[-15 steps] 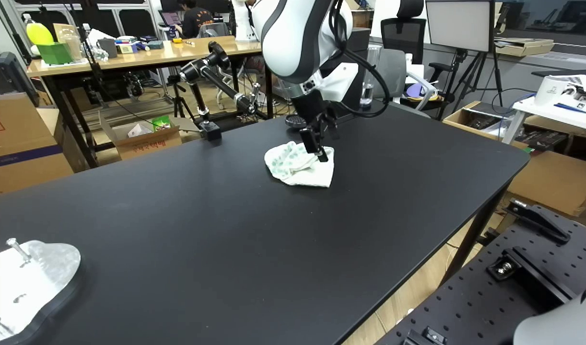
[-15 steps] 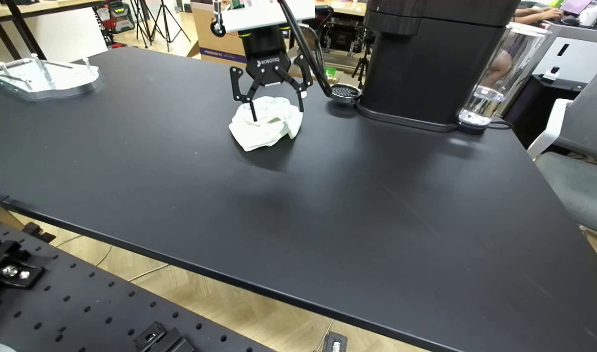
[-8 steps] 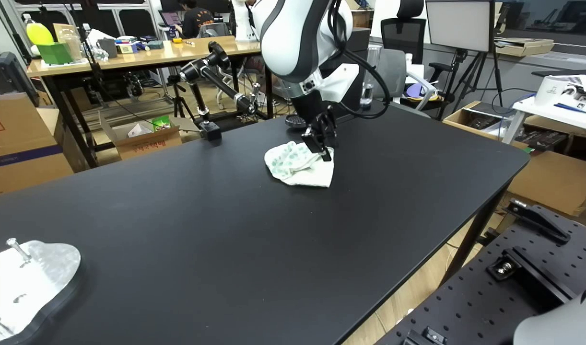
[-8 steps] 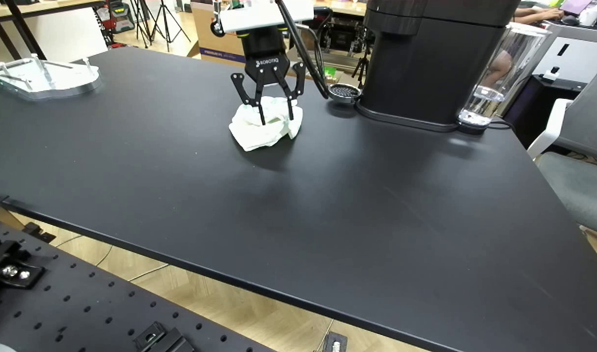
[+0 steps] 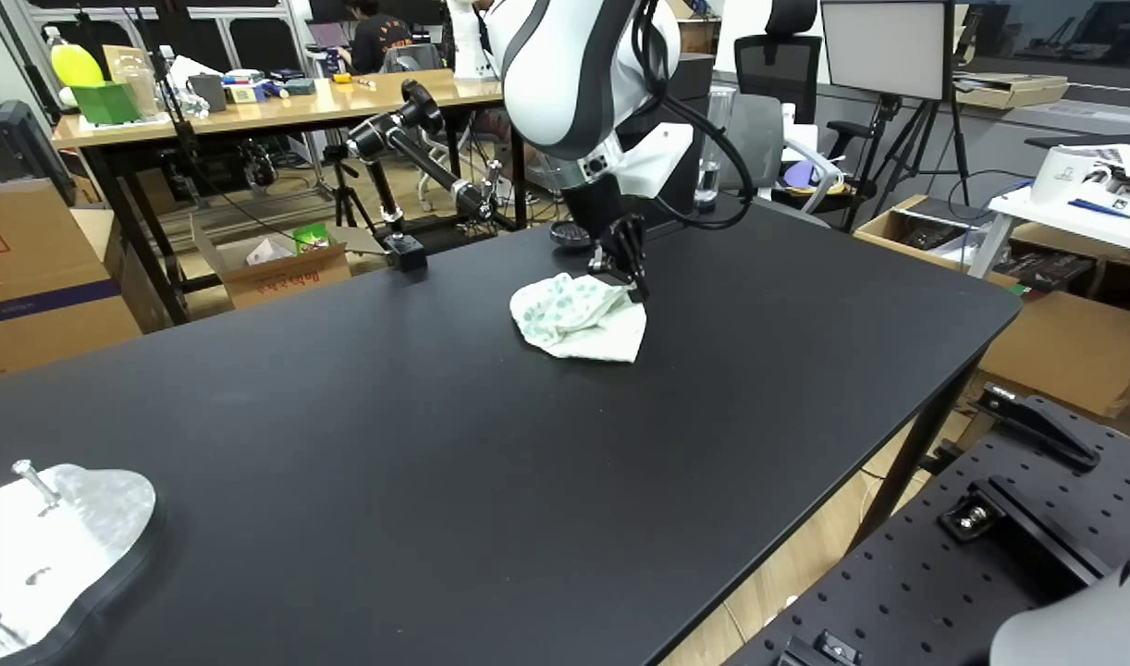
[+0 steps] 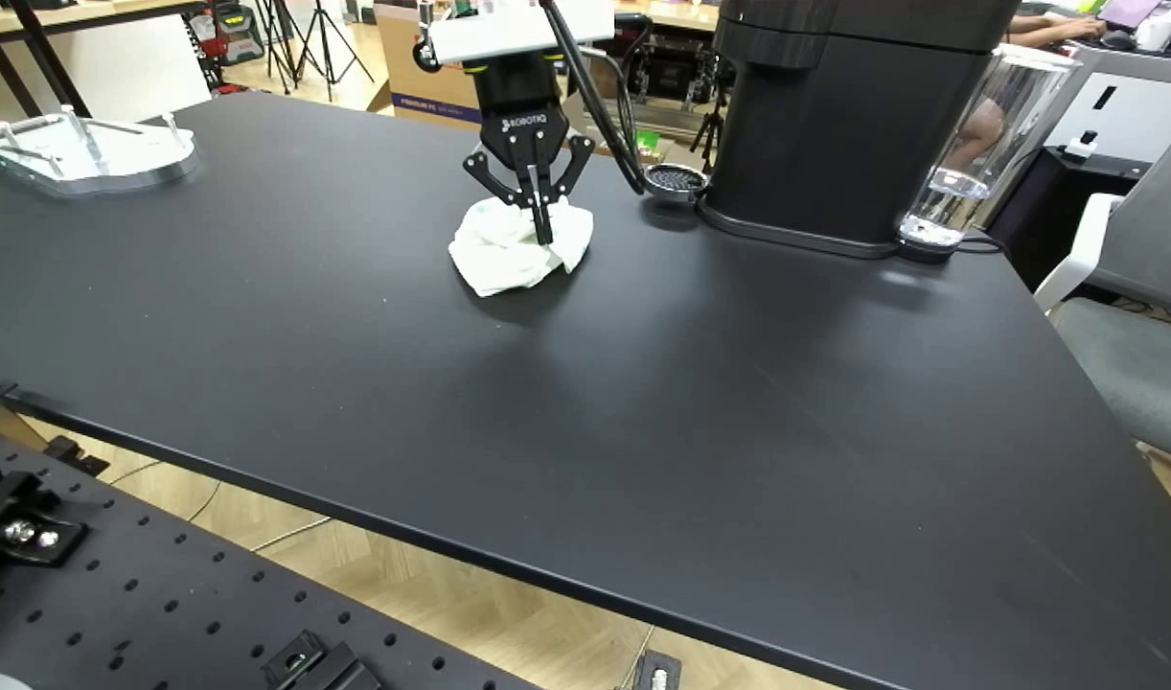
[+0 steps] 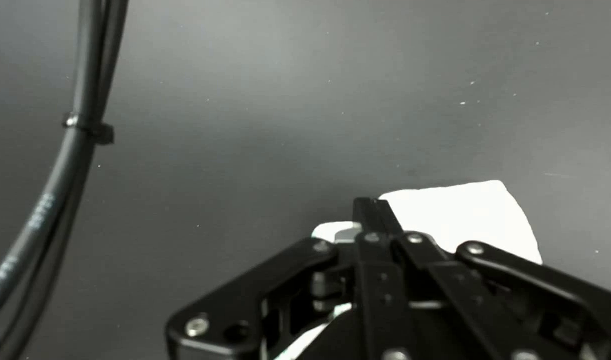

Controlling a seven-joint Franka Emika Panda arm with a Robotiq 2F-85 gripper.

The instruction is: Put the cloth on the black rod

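Observation:
The white cloth (image 5: 579,319) with pale green marks lies crumpled on the dark table. In an exterior view, my gripper (image 6: 544,238) points down into the right part of the cloth (image 6: 499,249), its fingers together on a fold. From the wrist view, the fingertips of the gripper (image 7: 371,201) meet, and bright cloth (image 7: 460,215) shows on both sides of them. The pinched fold itself is mostly hidden by the fingers. A black rod (image 5: 426,165) forms part of a jointed stand at the table's far edge, to the left of the cloth in an exterior view.
A black coffee machine (image 6: 854,134) with a round metal drip grid (image 6: 675,180) stands close to the gripper. A white plate with metal pegs (image 5: 75,536) lies at one end of the table. Cables (image 7: 60,175) loop beside the wrist.
The gripper's fingers have come together from wide apart, while the arm has stayed almost in place. The cloth's folds near the fingertips have shifted slightly and drawn in.

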